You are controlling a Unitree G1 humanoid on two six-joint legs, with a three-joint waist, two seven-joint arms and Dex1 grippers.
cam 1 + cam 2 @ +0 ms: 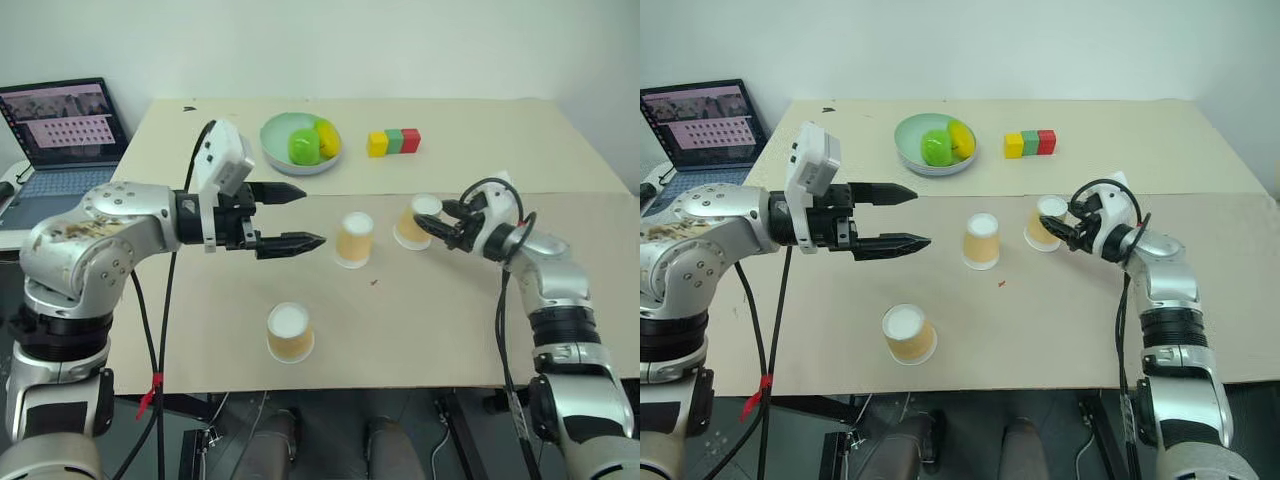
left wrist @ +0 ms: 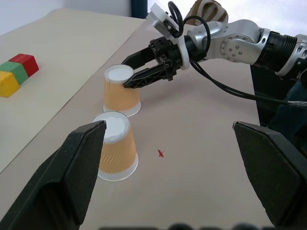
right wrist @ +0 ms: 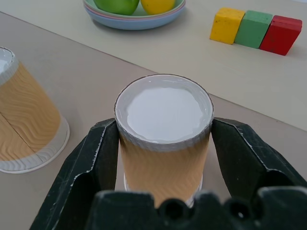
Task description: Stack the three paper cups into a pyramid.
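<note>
Cups: three cups are seen on the table point(image 1: 470, 330), all upside down with the white base up, so that each base can carry another cup.
Right cup point(image 1: 417, 221): it is stood toward the table's right side, about midway between the near and far edges, and is clasped by the right tool point(image 1: 437, 226).
Middle cup point(image 1: 354, 240): it is stood near the table's centre, just beside the right cup but apart from it; the pair is judged to be meant as the bottom row.
Near cup point(image 1: 289, 332): it is stood alone close to the near edge, well apart from the other two, and is judged to be left for the top place.
Pyramid: it is not yet built; no cup is set on another.
Right tool: it is clenched on the right cup, one finger pressed to each side just below the base, as the right wrist view shows point(image 3: 165, 160); the hold is judged to serve for shifting that cup against the middle one.
Left tool point(image 1: 298, 215): it is spread wide and nothing is held or touched; it is hung above the table to the left of the middle cup, pointed toward it, seemingly kept ready.
Bowl point(image 1: 276, 150): it is set near the far edge with a green and a yellow fruit inside, apart from the cups.
Blocks point(image 1: 393, 142): a yellow, green and red row is laid near the far edge, right of the bowl.
</note>
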